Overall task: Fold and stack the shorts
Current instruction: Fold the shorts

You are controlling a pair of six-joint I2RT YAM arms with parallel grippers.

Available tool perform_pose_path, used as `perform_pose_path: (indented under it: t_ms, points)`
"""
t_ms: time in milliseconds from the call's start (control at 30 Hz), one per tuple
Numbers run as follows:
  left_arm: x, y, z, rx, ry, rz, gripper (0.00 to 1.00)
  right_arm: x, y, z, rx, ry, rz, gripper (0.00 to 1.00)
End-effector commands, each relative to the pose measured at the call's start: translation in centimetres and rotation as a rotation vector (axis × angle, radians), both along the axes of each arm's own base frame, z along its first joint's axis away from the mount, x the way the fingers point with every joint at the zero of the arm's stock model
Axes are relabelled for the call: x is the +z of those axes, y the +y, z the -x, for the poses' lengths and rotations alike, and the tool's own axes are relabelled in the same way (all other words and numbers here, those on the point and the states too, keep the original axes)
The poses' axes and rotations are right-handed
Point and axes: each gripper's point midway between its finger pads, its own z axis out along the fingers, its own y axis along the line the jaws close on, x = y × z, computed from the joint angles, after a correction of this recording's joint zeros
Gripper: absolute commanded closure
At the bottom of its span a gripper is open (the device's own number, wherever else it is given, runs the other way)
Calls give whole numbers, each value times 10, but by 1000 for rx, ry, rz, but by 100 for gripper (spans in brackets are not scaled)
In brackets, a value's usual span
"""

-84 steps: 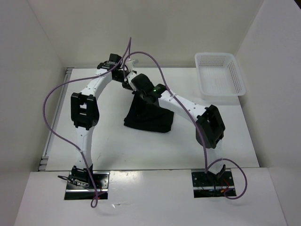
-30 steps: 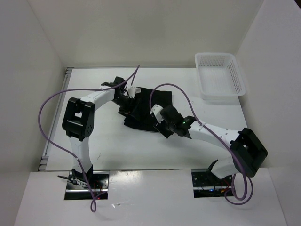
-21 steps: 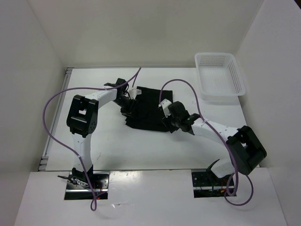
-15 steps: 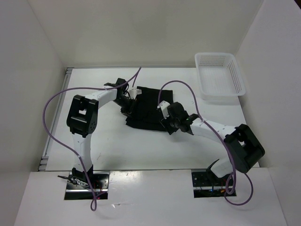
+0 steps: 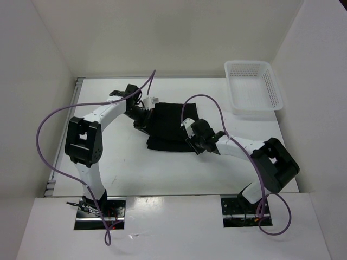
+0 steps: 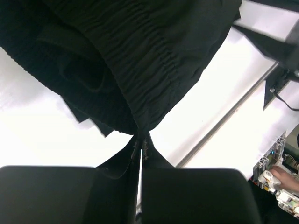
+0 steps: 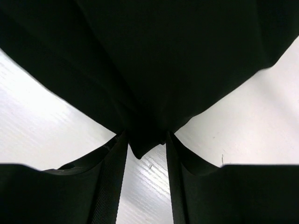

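Both arms at the shorts, mid-counter.
The shorts (image 5: 172, 125) lie on the counter (image 5: 124, 162), well apart from the basket (image 5: 254, 86) at the far right. The left end effector (image 6: 140, 142) is pressed together, pinching their gathered left edge. The right end effector (image 7: 145, 149) stands spread around a near-right corner of the cloth.

This is a robotics lab test cell. A plain white tabletop (image 5: 130, 168) is boxed in by bare white panels (image 5: 179, 38) on three sides. Two white and black jointed arms, left (image 5: 81, 146) and right (image 5: 271, 162), stand bolted to metal plates (image 5: 100, 213) at the near edge, with loose purple cables (image 5: 40, 141) looping off them. A white mesh basket (image 5: 254, 86) is the only furnishing, and a metal rail (image 5: 58, 157) lines the left edge.
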Motion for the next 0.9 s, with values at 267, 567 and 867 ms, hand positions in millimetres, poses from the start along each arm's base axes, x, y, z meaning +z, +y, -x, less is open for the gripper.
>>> perform_pose_path:
  t_ms: [267, 567, 867]
  points:
    - [-54, 17, 54, -30, 192, -108, 97, -6, -5, -13, -30, -60, 38, 87]
    - [-56, 22, 80, -59, 259, -168, 34, 9, -1, 2, 156, -78, 87, 98]
    - [32, 28, -13, 71, -42, 63, 1, 68, 10, 22, 291, -176, 4, 39]
